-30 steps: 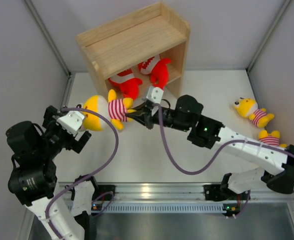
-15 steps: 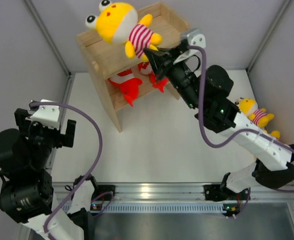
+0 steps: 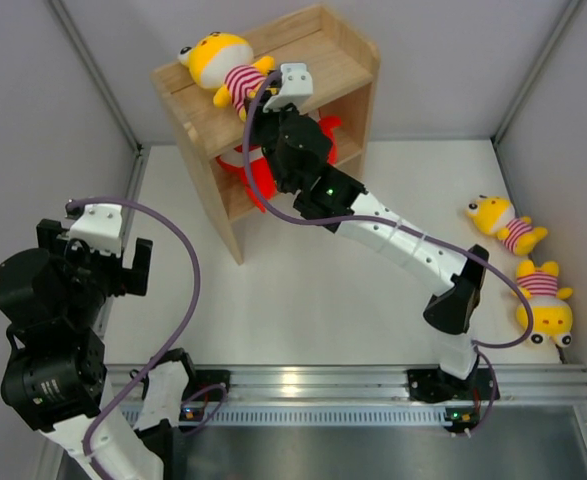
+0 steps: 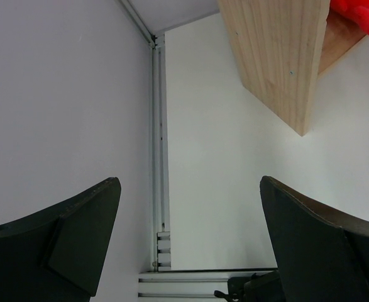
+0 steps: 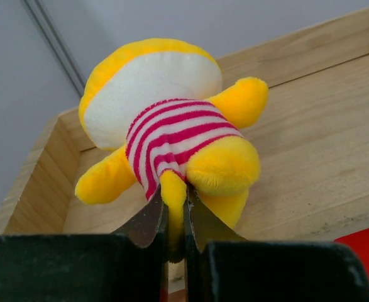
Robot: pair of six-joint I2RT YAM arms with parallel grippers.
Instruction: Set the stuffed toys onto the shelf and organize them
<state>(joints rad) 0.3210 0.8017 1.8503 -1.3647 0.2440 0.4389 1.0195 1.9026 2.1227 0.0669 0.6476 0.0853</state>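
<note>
Where the overhead camera looks down, the right gripper (image 3: 256,102) is pressed onto a leg of a yellow plush toy (image 3: 221,62) in a red-and-white striped shirt. That toy lies on the top board of the wooden shelf (image 3: 318,58), head toward its left end. The right arm (image 3: 393,235) stretches across the table (image 3: 293,300) and covers part of the lower tier, where two red fish plush toys (image 3: 260,178) show around the wrist. Two more yellow striped toys (image 3: 503,222) lie on the table at the far right, well apart from the shelf. The left gripper (image 3: 93,268) hangs by the left wall, fingers spread, holding nothing.

From the left wrist, both dark fingers stand wide apart over white table. The shelf's side panel (image 4: 285,63) juts in at upper right, a scrap of red plush (image 4: 360,16) beyond it.

From the right wrist, the fingers are closed on the toy's yellow leg. Its body rests on the wood inside the raised rim (image 5: 297,47).
</note>
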